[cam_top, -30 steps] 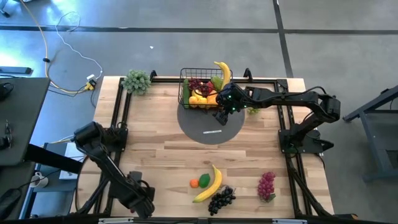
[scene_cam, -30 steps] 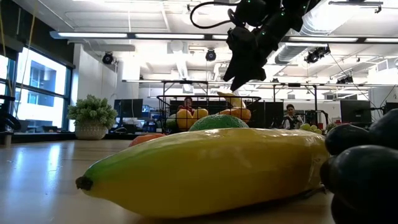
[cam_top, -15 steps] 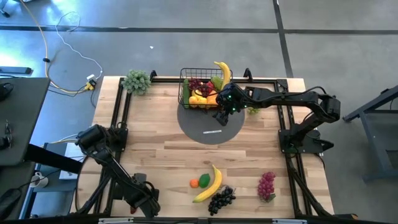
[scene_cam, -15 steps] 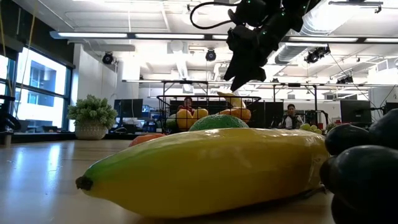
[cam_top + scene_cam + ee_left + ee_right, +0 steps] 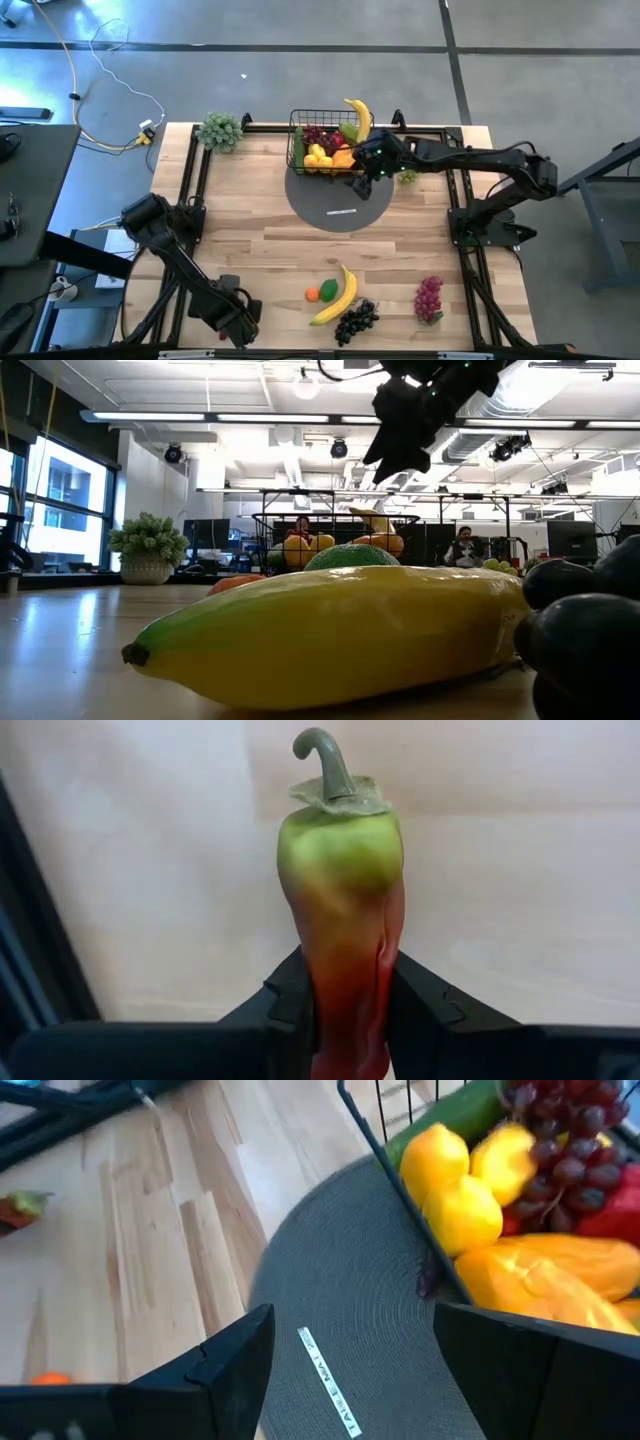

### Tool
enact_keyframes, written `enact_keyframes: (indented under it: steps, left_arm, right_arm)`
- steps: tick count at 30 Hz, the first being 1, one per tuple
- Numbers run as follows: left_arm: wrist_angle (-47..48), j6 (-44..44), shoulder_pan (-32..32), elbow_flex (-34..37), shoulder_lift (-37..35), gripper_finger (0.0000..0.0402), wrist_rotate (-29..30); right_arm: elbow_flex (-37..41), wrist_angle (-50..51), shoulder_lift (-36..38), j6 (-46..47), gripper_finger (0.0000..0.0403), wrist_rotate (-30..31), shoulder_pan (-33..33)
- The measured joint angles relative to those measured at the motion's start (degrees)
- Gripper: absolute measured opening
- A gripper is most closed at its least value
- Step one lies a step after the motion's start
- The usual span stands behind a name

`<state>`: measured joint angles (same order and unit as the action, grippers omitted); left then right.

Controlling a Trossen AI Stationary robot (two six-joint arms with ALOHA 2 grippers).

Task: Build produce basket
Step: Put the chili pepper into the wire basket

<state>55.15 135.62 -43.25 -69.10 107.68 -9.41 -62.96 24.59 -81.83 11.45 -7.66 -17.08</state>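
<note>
A red pepper [image 5: 342,910] with a green shoulder and a curled stem lies on the wooden table at the near left. My left gripper [image 5: 345,1005] points down over it and is shut on its red part. In the high view the left gripper [image 5: 238,318] hides the pepper. The black wire basket [image 5: 325,145] stands on the far part of a grey round mat [image 5: 335,205] and holds lemons, grapes, a banana and other produce. My right gripper [image 5: 372,182] hangs open above the mat beside the basket's near right corner, with nothing in it. My left gripper pinches the pepper's red lower half [image 5: 345,982] between its two fingers, one finger [image 5: 292,1000] on each long side. The fingers come from above, pointing down, and lie across the pepper. The pepper's green stem end [image 5: 335,790] sticks out beyond them, over the table.
Near the front edge lie a banana [image 5: 338,297], an orange [image 5: 313,294], a green fruit [image 5: 328,289], black grapes [image 5: 355,322] and purple grapes [image 5: 429,298]. Green grapes [image 5: 407,177] sit right of the mat. A pale leafy bunch [image 5: 220,130] stands at the far left corner.
My left gripper has slid a little toward the table's right edge along the near side. My right gripper has risen above the mat and drawn slightly toward the right, still open.
</note>
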Motion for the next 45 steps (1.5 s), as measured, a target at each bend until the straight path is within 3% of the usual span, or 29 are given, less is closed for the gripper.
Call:
enact_keyframes:
  steps: [8, 18, 26, 33, 39, 45]
  left_arm:
    - [1.7, -5.4, 7.2, 0.0, -5.0, 0.0071, 15.9]
    - [2.2, -26.9, 22.1, -0.1, -9.4, 0.0071, 26.9]
    - [-0.3, -53.6, 40.6, -0.1, -14.6, 0.0071, 29.0]
    - [-11.3, -76.9, 58.5, -0.1, -19.1, 0.0071, 27.4]
    - [-22.9, -89.9, 69.6, -0.1, -20.0, 0.0071, 22.4]
    - [-31.7, -98.3, 76.0, -0.1, -20.0, 0.0071, 18.4]
  right_arm:
    - [0.0, 0.0, 3.6, -0.2, 0.0255, 0.0, 0.0]
    - [0.0, 1.3, 4.5, -0.1, 0.0255, 0.0, 0.0]
    - [0.0, 1.9, 4.4, 1.1, 0.0255, -0.1, 0.1]
    - [0.0, 1.3, 4.4, 2.6, 0.0255, 1.3, 0.1]
    - [0.0, 0.8, 4.4, 5.4, 0.0255, 3.6, 0.1]
    - [0.0, -0.4, 4.4, 9.4, 0.0255, 6.8, 0.1]
